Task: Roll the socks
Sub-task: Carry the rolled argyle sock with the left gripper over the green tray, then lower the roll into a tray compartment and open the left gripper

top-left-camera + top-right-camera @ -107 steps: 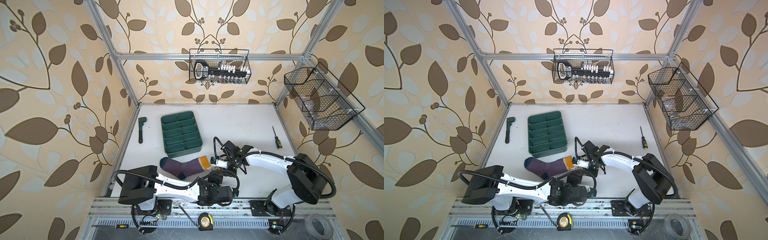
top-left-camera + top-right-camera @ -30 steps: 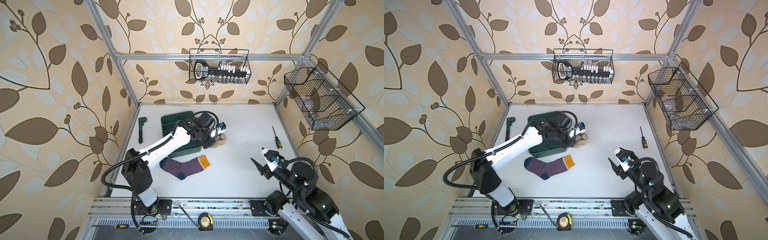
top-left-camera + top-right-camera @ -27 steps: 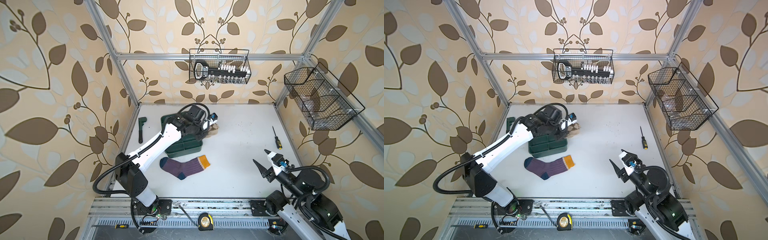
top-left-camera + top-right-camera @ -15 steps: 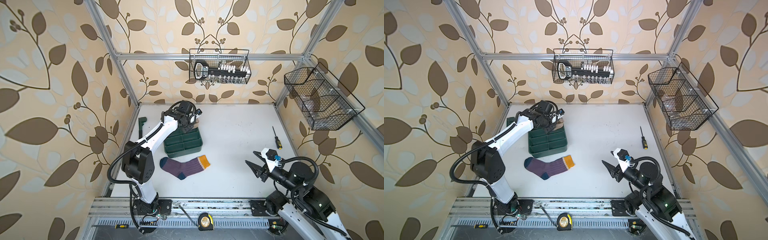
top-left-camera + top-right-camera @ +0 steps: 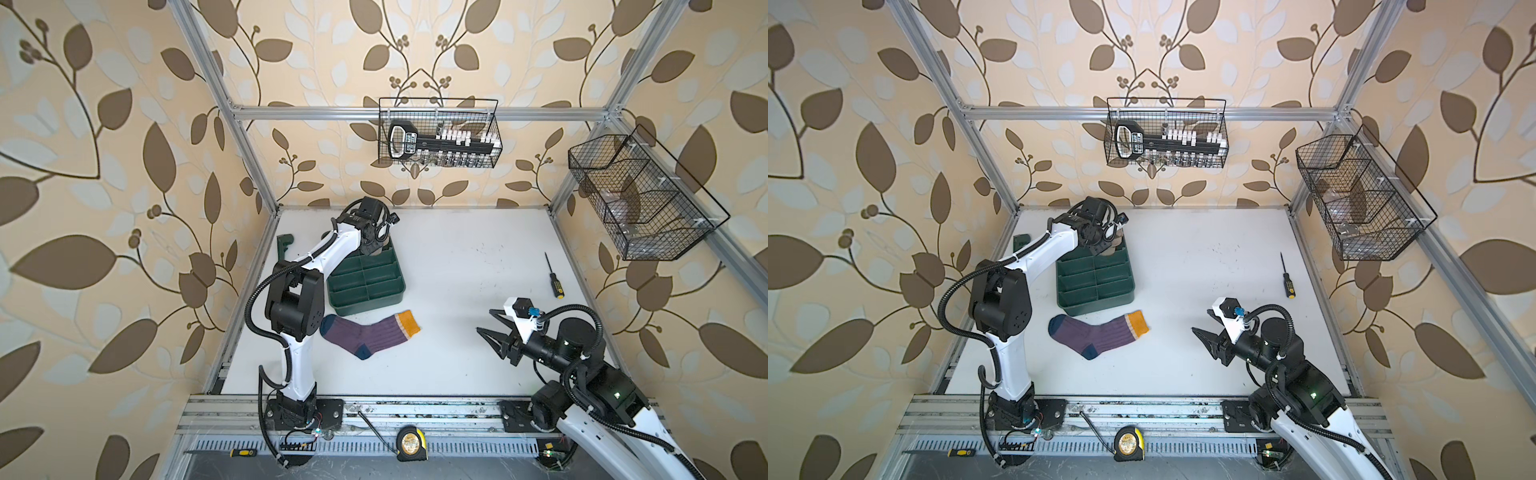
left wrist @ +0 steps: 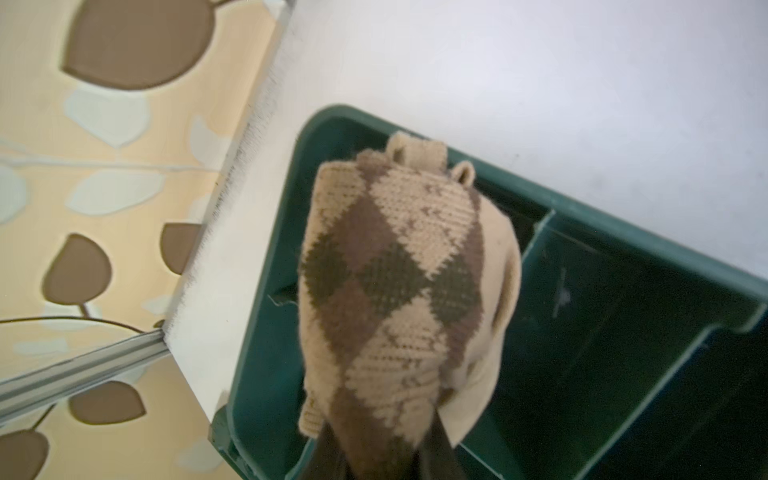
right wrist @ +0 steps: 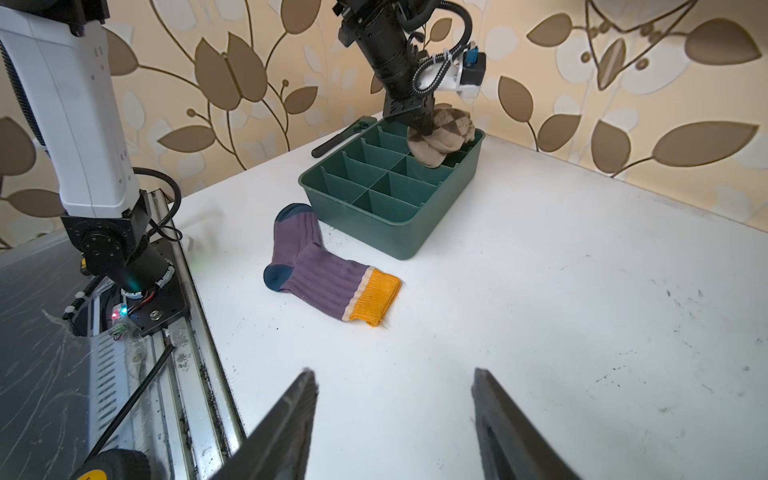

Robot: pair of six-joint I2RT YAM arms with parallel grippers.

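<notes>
The tan argyle sock is pinched in the left gripper, whose dark fingers press in on both sides of it. It is rolled into a lump, with knit diamonds outward and plain tan fabric folded along one side. It hangs into a far corner compartment of the green tray, on the side toward the middle of the table. Whether it touches the compartment floor cannot be told. The right gripper is spread wide, holding nothing, above bare surface toward the front right.

Surface: a white table, matt, with dark specks and scuffs. The purple sock lies flat and unrolled just in front of the tray. It is ribbed, with navy toe and heel and a mustard cuff. A screwdriver lies near the right edge and a dark tool by the left edge.

Room: leaf-pattern wallpaper on three sides, with aluminium frame posts. A wire basket hangs on the back rail and a larger wire bin on the right wall. The tray is hard plastic, with thin dividers forming two rows of compartments.

Change: one second ago the left gripper carried the rolled sock in the air to the right of the tray; it now stands over the far corner. The right gripper has shifted slightly toward the middle. The purple sock has not moved.
</notes>
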